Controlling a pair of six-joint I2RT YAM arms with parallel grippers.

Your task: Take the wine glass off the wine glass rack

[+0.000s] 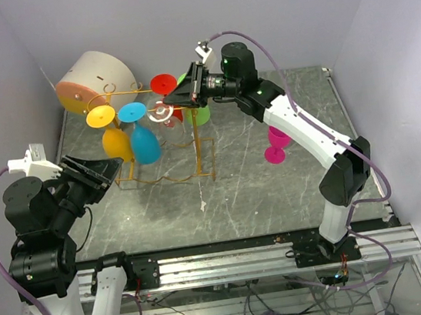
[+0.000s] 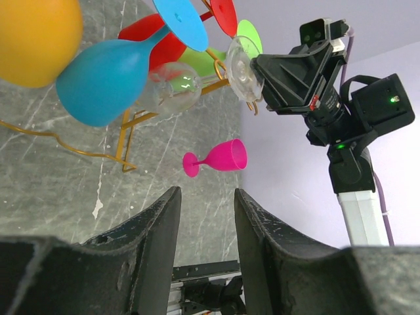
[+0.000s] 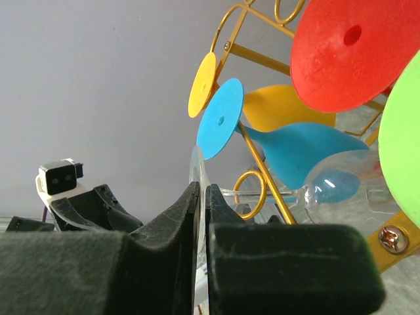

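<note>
Grey marbled surface (image 1: 277,187) is carrying the gold wine glass rack (image 1: 197,158), and nearest the arm bases the left claw (image 2: 207,200) is hovering beside it, partly open and gripping nothing. At the rack's top rail the clear wine glass (image 2: 172,88) is hanging foot up and bowl down, its long axis tilting toward the right arm. Farthest back, the right claw (image 3: 202,193) is pinching the rim of that foot, its fingers nearly meeting.

Clear wine glass (image 1: 162,111), hanging on gold rack (image 1: 196,153)
</note>
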